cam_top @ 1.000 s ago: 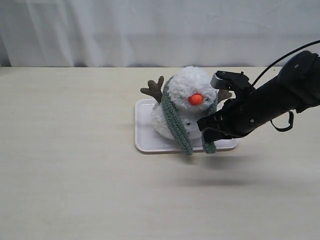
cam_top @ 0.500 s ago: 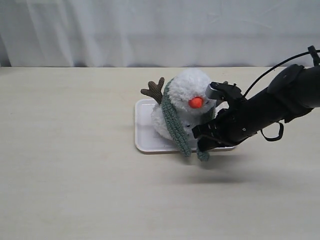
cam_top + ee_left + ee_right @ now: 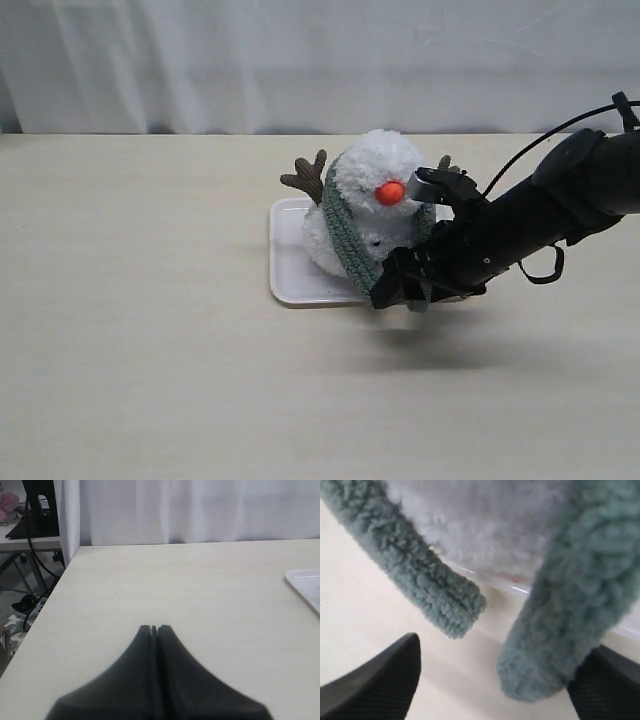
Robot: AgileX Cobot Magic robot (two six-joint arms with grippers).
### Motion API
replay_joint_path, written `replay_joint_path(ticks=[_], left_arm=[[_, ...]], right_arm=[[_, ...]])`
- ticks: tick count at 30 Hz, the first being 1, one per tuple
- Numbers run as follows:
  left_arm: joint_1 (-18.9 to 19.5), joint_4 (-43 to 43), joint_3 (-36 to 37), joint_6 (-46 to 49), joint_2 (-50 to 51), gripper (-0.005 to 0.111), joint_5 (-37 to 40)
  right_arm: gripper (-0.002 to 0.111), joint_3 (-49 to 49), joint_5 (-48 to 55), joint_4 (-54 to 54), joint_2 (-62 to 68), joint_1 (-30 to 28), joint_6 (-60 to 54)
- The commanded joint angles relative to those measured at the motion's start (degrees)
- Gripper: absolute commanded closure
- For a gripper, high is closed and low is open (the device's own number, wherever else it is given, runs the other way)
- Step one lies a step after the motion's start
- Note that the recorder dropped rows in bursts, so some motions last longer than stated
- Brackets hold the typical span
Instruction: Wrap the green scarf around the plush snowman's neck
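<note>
Lab-like test room, pale worktable [image 3: 150, 350], white curtain backdrop [image 3: 300, 60]; loose cables on the floor [image 3: 23, 601]

Soft, even light is falling from above, casting only a faint, diffuse shadow on the table [image 3: 150, 380] beneath the right arm [image 3: 540, 215]. The curtain [image 3: 300, 60] is glowing pale without glare. Up close, the scarf [image 3: 435, 585] is looking slightly soft, and the left gripper [image 3: 154, 628] is blurring out of focus.
</note>
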Motion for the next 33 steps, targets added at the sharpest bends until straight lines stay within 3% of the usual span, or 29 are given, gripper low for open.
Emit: replay_joint_path(ticks=[1,3,5,7,12,16,20,28,33], left_arm=[[-0.4,-0.3,0.1,0.1,-0.1,0.107,-0.7],[-0.4,-0.3,0.1,0.1,-0.1,0.107,-0.7],[-0.4,-0.3,0.1,0.1,-0.1,0.107,-0.7],[-0.4,-0.3,0.1,0.1,-0.1,0.107,-0.7],[-0.4,-0.3,0.1,0.1,-0.1,0.107,-0.7],[-0.4,-0.3,0.1,0.1,-0.1,0.107,-0.7],[-0.4,-0.3,0.1,0.1,-0.1,0.107,-0.6],[-0.4,-0.3,0.1,0.1,-0.1,0.107,-0.6],[-0.4,-0.3,0.1,0.1,-0.1,0.107,-0.6]], right_arm=[[0.033,-0.3,3.8,6.0,-0.1,-0.2,-5.5],[0.033,-0.3,6.3,15.1,-0.1,-0.2,-13.7],[0.033,-0.3,2.3,18.5,-0.1,0.3,-16.9],[0.033,-0.3,-3.0,18.5,0.4,1.9,-16.9],[0.033,-0.3,-5.4,18.9,1.7,6.4,-19.9],[0.037,-0.3,-16.4,18.9,2.1,9.2,-18.0],[0.051,-0.3,-20.2,16.9,2.1,9.2,-17.4],[0.104,-0.3,-21.4,14.2,2.1,9.2,-17.6],[0.104,-0.3,-16.1,6.8,0.6,9.2,-13.5]])
